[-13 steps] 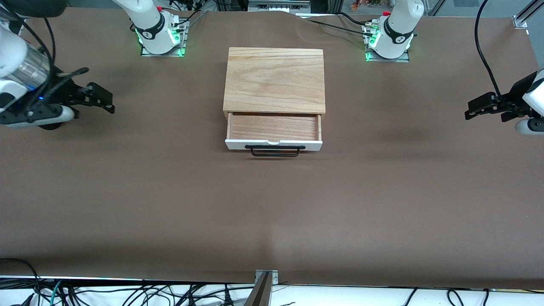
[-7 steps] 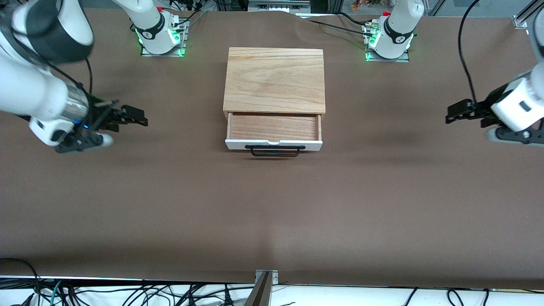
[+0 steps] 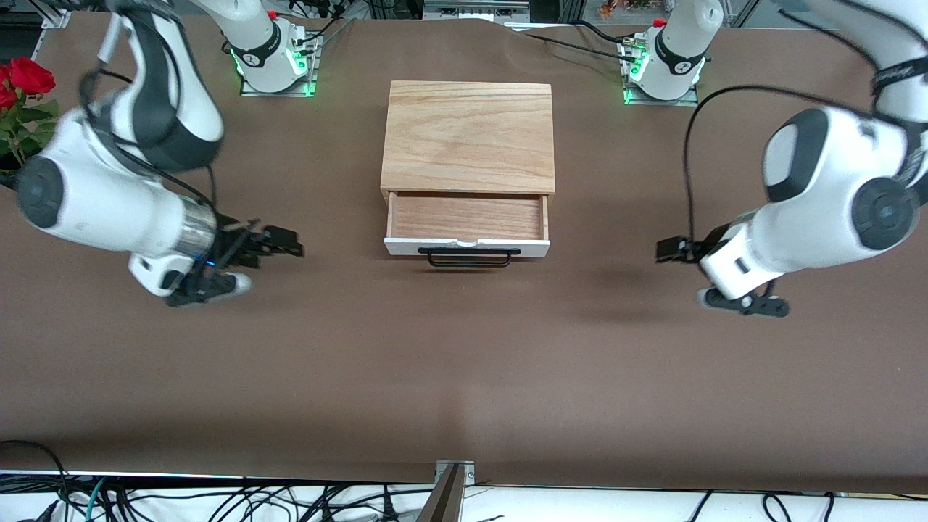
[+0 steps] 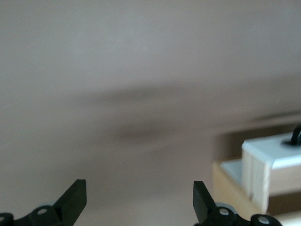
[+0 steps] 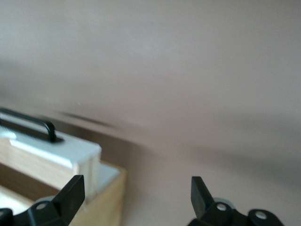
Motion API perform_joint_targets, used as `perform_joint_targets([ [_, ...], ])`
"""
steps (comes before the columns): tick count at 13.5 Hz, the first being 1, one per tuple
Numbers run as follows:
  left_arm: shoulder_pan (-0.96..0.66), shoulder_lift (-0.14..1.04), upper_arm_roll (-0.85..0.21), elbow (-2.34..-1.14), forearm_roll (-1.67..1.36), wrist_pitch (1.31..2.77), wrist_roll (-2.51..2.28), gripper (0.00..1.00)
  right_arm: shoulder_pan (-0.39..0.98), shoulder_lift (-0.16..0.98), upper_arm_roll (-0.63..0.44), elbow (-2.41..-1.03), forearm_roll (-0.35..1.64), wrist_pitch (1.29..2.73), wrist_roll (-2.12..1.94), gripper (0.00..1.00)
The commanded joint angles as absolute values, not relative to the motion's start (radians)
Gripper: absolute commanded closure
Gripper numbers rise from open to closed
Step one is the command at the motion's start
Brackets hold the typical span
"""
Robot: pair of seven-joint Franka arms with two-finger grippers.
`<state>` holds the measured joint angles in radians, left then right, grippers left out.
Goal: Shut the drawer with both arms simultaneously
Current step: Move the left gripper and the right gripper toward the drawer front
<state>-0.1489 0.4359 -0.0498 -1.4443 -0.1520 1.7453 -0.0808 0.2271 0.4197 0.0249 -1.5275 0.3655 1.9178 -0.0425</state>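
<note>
The drawer [image 3: 466,217] stands pulled out of the light-wood box [image 3: 468,138]; its white front panel [image 3: 406,248] and black bar handle [image 3: 470,258] face the front camera. My right gripper [image 3: 284,246] is open and empty over the table beside the drawer front, toward the right arm's end. My left gripper [image 3: 670,249] is open and empty over the table toward the left arm's end. Neither touches the drawer. The right wrist view shows the open gripper [image 5: 137,183] with the drawer's corner [image 5: 70,153] and handle [image 5: 33,125]. The left wrist view shows the open gripper [image 4: 138,188] and the drawer's corner [image 4: 270,157].
The brown table cover [image 3: 464,362] spreads wide on the front camera's side of the drawer. Red roses [image 3: 22,80] stand at the right arm's end of the table. The two arm bases [image 3: 272,61] [image 3: 663,69] stand farther from the front camera than the box.
Both arms have swung in from the table's ends toward the drawer front, and both grippers have come nearer to it. The drawer has not moved.
</note>
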Motion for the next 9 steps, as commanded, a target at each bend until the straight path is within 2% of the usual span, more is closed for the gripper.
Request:
perform_joint_targets([
  [1, -0.207, 0.517, -0.044, -1.387, -0.179, 1.834, -0.155, 0.00, 0.239, 0.607, 0.070, -1.379, 0.422, 2.005, -0.048, 0.00],
  [3, -0.238, 0.561, -0.044, -1.387, -0.227, 1.923, -0.173, 0.00, 0.258, 0.681, 0.100, -1.332, 0.420, 2.046, -0.016, 0.00],
  [5, -0.268, 0.609, -0.044, -1.387, -0.311, 1.992, -0.175, 0.00, 0.307, 0.702, 0.098, -1.333, 0.417, 2.097, 0.092, 0.00],
  [9, -0.307, 0.621, -0.046, -1.390, -0.331, 1.988, -0.179, 0.00, 0.350, 0.704, 0.100, -1.361, 0.419, 2.111, 0.150, 0.00],
])
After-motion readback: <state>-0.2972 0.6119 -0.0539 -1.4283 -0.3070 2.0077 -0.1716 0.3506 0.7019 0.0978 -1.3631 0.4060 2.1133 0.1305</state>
